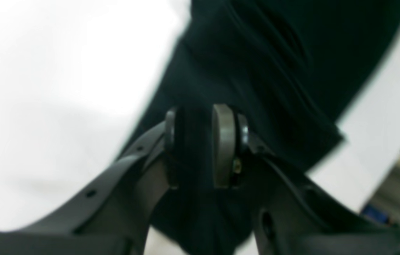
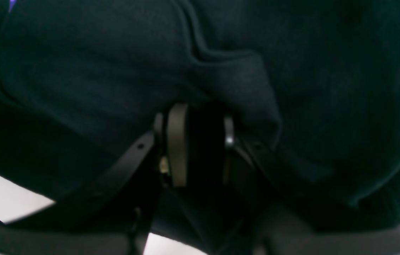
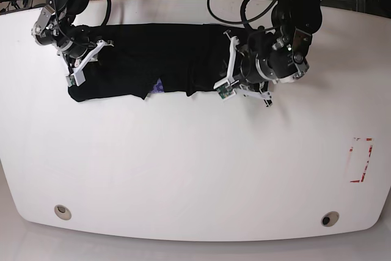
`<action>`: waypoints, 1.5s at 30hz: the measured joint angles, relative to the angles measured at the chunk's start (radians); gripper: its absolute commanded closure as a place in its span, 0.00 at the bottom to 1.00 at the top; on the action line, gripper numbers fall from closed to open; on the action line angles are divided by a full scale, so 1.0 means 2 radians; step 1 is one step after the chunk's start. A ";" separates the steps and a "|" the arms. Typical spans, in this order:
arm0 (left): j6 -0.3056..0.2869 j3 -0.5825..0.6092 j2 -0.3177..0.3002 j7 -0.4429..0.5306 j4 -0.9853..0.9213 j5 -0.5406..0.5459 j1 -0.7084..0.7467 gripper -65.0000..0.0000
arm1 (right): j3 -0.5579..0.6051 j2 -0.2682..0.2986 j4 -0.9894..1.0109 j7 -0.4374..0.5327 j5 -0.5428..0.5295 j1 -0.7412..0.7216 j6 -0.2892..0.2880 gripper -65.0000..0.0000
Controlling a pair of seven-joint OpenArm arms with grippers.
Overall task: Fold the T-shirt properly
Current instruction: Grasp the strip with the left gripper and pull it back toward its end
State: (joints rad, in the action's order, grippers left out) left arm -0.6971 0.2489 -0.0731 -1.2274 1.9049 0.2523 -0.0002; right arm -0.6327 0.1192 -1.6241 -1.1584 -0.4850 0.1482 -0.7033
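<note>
A wide white desk with rounded corners fills the room's middle, cables trailing on the floor beyond its far edge. Over on the right side of the desk there's a small red-outlined rectangle marker, and two round holes sit near the front edge.

The T-shirt lies along the far part of the desk, a long black band stretched left to right, bunched and creased, with a speck of purple print peeking out at its near edge.

Both arms are up above it. On the scene's right end of the cloth, the left gripper is part shut and empty above the T-shirt: from its wrist camera, black fabric lies below the two grey pads, and a fold of cloth drapes away from it over the white surface. That view is blurred, mind.

On the scene's left end, the right gripper is also part shut and empty above the T-shirt; dark cloth shows beyond the narrow gap between its pads and around both fingers, nearly covering the whole wrist view. Only slivers of white desk show at the corners there.
</note>
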 measured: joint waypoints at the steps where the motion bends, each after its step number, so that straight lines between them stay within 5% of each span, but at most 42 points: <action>1: 0.000 0.000 0.006 0.001 -0.009 -0.001 -0.005 0.82 | 0.000 0.000 0.000 0.000 0.000 0.000 0.000 0.81; 11: 0.000 0.031 0.059 0.009 -0.179 -0.006 -0.082 0.82 | 0.000 -0.007 -0.002 0.002 0.002 0.000 0.000 0.81; 19: 0.000 0.049 0.076 0.066 -0.187 0.002 -0.079 0.82 | 0.000 -0.008 -0.002 0.002 0.003 0.000 0.000 0.81; 28: 0.000 0.004 0.062 0.040 -0.069 0.003 -0.031 0.82 | 0.000 -0.010 -0.002 -0.002 0.004 -0.006 0.000 0.81; 36: 0.000 -0.072 -0.009 0.031 -0.041 -0.003 0.032 0.82 | 0.002 -0.013 -0.020 -0.022 0.017 -0.015 0.002 0.80; 42: 0.000 -0.148 -0.011 0.033 -0.040 0.003 0.050 0.82 | 0.002 -0.013 -0.044 -0.025 0.019 -0.016 0.002 0.63; 45: 0.000 -0.163 -0.012 0.034 -0.044 0.000 0.050 0.83 | 0.002 -0.012 -0.049 -0.025 0.015 -0.017 0.003 0.62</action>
State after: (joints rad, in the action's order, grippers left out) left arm -0.6971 -0.0765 -0.0971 -1.1587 1.8172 0.2527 0.0998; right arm -0.6289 0.0944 -1.7218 -1.2079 -0.4553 0.1143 -0.6979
